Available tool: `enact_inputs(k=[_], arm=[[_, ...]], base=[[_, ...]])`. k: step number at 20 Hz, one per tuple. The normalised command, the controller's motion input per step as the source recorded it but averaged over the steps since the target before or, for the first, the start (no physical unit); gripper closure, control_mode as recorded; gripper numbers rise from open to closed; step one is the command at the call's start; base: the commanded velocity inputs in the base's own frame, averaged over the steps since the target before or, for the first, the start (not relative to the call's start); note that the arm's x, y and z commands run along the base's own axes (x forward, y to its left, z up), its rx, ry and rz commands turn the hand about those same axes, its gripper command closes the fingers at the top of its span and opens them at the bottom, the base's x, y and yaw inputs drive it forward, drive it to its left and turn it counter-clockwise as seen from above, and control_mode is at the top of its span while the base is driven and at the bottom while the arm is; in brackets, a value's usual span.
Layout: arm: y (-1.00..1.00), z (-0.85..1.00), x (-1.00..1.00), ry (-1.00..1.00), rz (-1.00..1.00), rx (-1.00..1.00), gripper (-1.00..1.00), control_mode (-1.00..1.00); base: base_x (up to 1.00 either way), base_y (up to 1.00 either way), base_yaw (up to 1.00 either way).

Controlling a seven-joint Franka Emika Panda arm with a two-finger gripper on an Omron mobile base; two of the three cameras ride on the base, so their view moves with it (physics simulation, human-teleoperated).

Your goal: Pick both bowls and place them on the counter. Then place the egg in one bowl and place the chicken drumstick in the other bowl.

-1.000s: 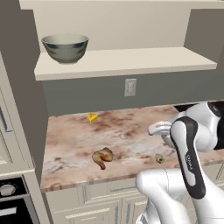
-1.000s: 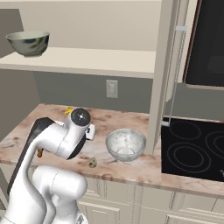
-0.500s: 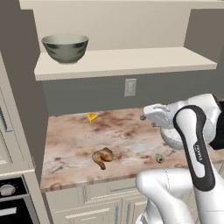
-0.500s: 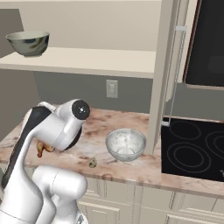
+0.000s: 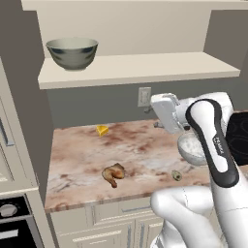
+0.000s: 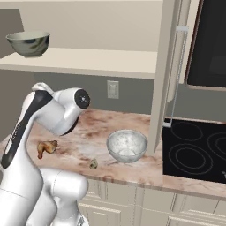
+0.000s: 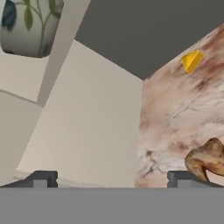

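The dark grey-green bowl (image 5: 72,52) stands on the upper shelf (image 5: 145,70), and the hand view catches it at its upper left (image 7: 28,26). The white speckled bowl (image 6: 126,145) sits on the marbled counter (image 6: 132,121), partly behind my arm in the left base view (image 5: 190,149). In front of it lies the egg (image 5: 177,176). The chicken drumstick (image 5: 114,174) rests further left, near the counter's front. My gripper (image 7: 111,180) is open and holds nothing. It hovers above the counter, facing the left wall and the shelf.
A yellow cheese wedge (image 5: 101,130) lies near the back wall. A black cooktop (image 6: 194,150) adjoins the counter on the right, past a tall cabinet panel (image 6: 161,84). An outlet (image 5: 144,96) is on the wall under the shelf.
My hand has risen and swung left, away from the white bowl, turning toward the shelf side. The bowls, egg and drumstick have not moved.
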Motion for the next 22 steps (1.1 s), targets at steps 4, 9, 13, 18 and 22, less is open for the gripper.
enact_inputs(k=[4, 9, 13, 18, 22], arm=[[0.37, 0.32, 0.09, 0.02, 0.0, 0.0, -1.0, -1.0], [0.3, 0.4, 0.09, 0.02, -0.01, 0.0, -1.0, -1.0], [0.23, 0.48, 0.24, 0.04, 0.0, 0.0, -1.0, -1.0], [0.14, 0.53, 0.38, 0.06, 0.0, 0.0, -1.0, -1.0], [0.01, 0.49, 0.35, 0.05, 0.0, 0.01, -1.0, -1.0]], base=[[0.0, 0.0, 0.0], [0.0, 0.0, 0.0], [0.0, 0.0, 0.0], [0.0, 0.0, 0.0], [0.0, 0.0, 0.0]])
